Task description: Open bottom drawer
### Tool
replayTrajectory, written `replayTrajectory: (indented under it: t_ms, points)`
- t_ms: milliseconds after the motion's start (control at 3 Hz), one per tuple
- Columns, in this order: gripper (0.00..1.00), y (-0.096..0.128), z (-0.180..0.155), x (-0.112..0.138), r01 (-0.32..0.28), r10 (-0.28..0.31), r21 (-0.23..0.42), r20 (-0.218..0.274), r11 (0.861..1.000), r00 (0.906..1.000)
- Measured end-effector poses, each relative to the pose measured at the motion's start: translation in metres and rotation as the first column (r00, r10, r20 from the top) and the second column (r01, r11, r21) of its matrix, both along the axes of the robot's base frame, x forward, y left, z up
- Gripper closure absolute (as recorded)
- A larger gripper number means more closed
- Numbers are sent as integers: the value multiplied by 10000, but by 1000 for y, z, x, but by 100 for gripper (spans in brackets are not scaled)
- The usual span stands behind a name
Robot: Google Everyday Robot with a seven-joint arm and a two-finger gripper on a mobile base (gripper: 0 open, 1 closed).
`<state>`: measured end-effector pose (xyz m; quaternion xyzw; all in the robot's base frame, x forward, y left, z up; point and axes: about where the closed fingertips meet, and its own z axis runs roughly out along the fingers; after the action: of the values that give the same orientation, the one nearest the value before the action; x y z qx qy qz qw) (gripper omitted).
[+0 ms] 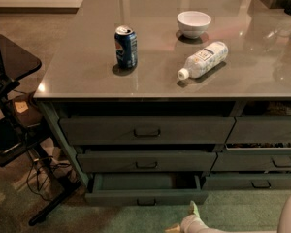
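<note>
Hovering at 4 o'clock from the centre pull (146,201) of the partly open bottom drawer (111,197), the gripper (183,219) sits near its front, open or closed I cannot tell.

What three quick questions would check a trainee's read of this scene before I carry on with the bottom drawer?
1. Fill in: the bottle lies on its ____ on the countertop.
2. True or false: the bottom drawer is fully shut.
3. Where is the tool? A) on the countertop B) low, in front of the bottom drawer, apart from it C) inside the bottom drawer.
Key: 1 side; 2 false, it stands pulled out with its tray showing; 3 B.
</note>
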<state>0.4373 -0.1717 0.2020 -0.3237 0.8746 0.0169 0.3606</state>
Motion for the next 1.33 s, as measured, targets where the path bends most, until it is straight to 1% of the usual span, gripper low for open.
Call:
replayTrajectory:
  t_ms: [333,667,1000,1333]
  points:
    - [0,0,3,16,-285,284,-76,-138,9996,9995]
    - [0,3,1,51,-1336,1301,-526,-658,9896,9893]
    - [0,26,-9,80,-2942,2824,-827,-1299,9522,9505]
    - [0,40,-11,78,-3298,3172,-679,-1498,9416,9365]
